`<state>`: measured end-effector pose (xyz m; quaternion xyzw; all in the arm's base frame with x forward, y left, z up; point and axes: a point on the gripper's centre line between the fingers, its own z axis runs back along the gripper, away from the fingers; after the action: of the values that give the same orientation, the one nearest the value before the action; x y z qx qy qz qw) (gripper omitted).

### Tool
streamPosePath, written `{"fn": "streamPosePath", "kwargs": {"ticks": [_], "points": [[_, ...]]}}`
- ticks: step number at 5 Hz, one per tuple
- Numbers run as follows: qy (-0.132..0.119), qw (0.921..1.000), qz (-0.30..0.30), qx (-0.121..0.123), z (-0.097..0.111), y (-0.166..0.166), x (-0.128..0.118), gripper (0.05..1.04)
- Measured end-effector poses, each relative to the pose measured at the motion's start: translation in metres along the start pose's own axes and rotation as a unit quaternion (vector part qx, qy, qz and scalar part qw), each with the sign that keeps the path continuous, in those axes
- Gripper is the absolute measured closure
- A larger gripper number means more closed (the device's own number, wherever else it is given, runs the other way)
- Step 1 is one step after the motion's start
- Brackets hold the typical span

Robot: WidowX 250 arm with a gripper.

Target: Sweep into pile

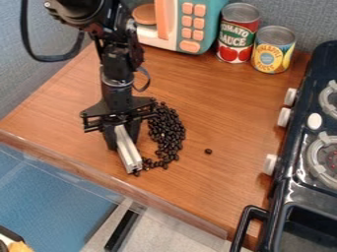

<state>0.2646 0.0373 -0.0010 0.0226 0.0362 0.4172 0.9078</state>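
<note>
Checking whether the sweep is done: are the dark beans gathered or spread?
Mostly gathered: the dark beans form a crescent-shaped heap, but a stray bean lies apart, toward the stove.

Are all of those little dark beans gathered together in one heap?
No, one bean lies apart from the heap, over toward the stove.

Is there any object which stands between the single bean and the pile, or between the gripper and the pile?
Nothing visible stands between the single bean and the pile, nor between the gripper and the pile. The bar in the gripper has its lower end by the nearest beans.
</note>
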Motion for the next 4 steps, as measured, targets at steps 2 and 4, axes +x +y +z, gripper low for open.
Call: {"fn": "streamPosePath", "kwargs": {"ticks": [2,4], "points": [[0.014,0.9995,0.024,-0.011,0.002,-0.017,0.003,0.696],[0.022,0.9988,0.040,-0.016,0.003,-0.031,0.008,0.696]]}}
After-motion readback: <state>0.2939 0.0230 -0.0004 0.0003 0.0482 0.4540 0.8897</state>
